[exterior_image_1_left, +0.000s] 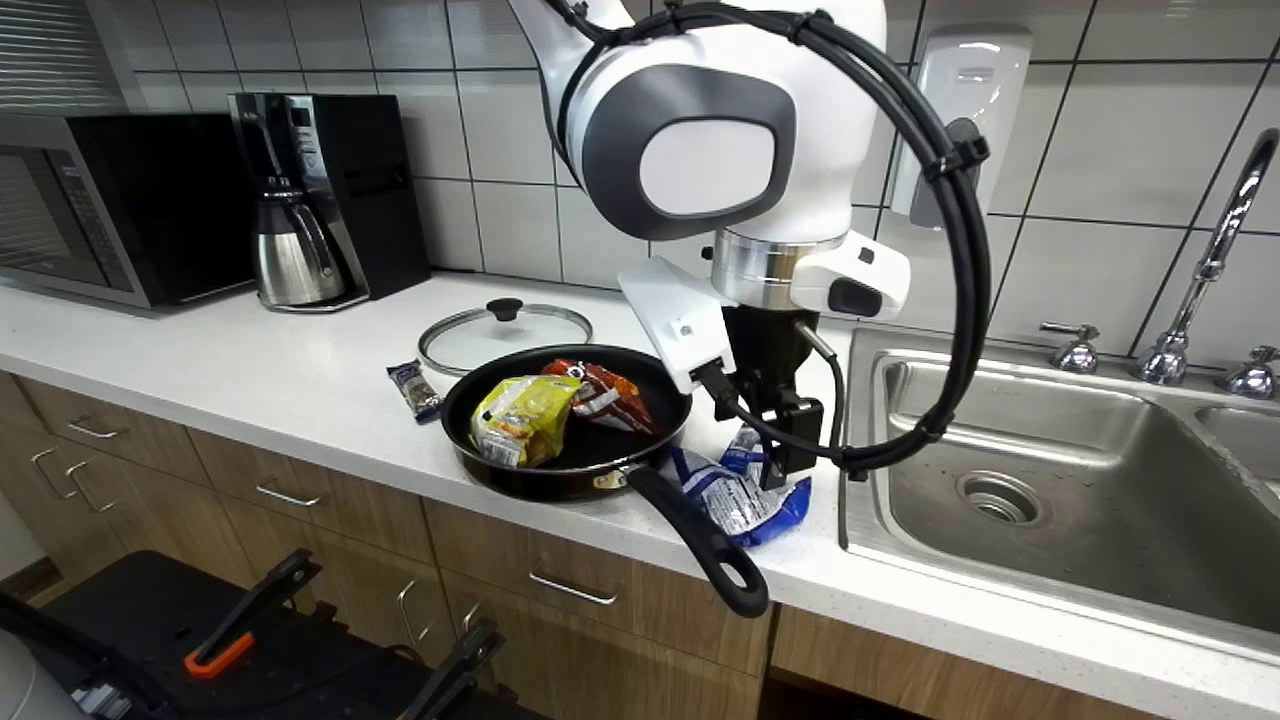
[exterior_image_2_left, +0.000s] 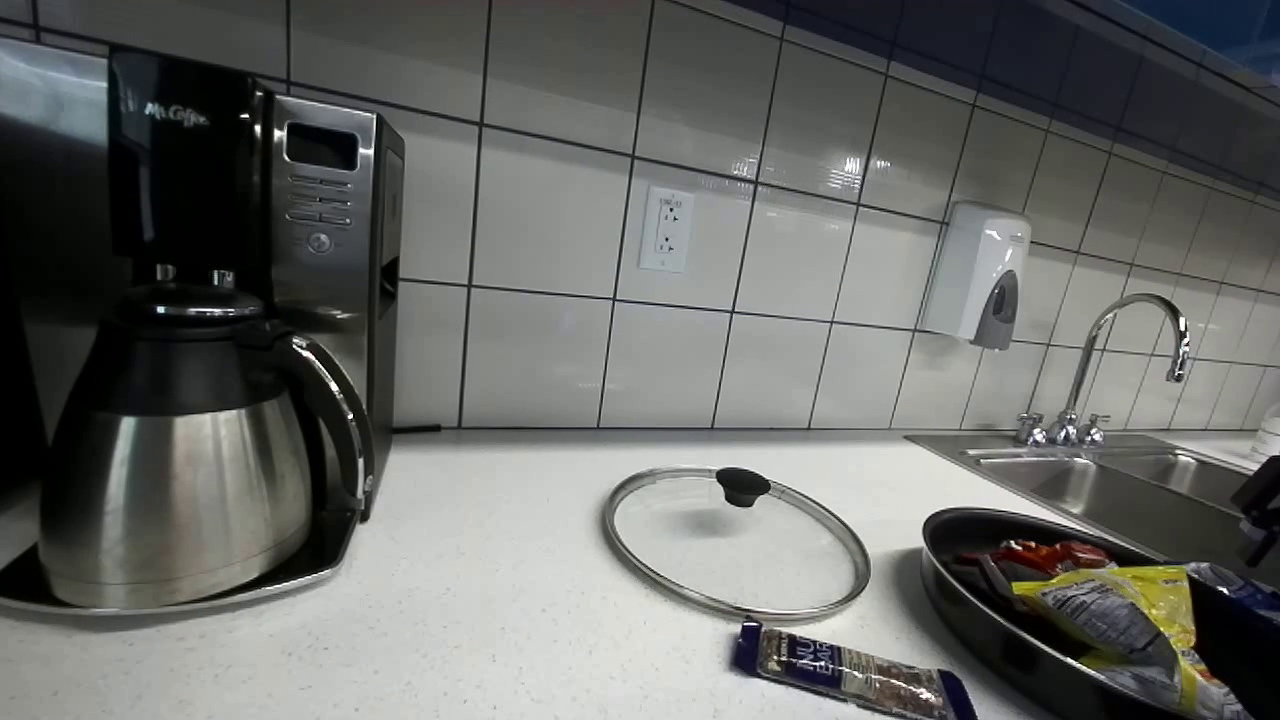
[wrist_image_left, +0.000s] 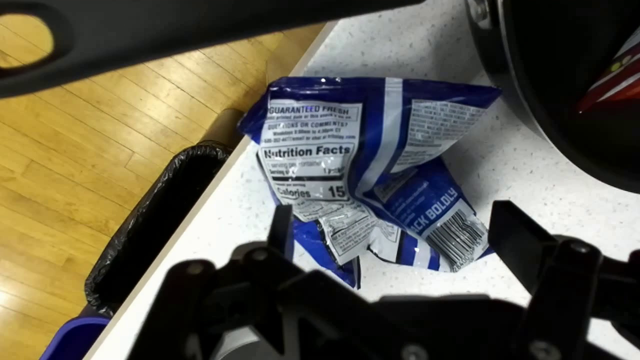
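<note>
My black two-finger gripper is spread wide, pointing down at the crumpled blue-and-white plastic snack packaging, straddling its barcode end in the wrist view; can't tell if I touch it, nor if it's one bag or two. The packaging lies on the speckled white countertop, between the round black frying pan and the stainless-steel sink, close beside the pan's long black handle, which juts past the counter edge. In the pan: crumpled yellow snack bag, crumpled red snack bag next to it. Metal-rimmed clear glass lid lies near the pan, black knob up; nut bar in dark-blue-ended wrapper flat near both. Black-and-steel coffee maker with steel carafe farther off. Black-lined bin below the edge in my wrist view.
</note>
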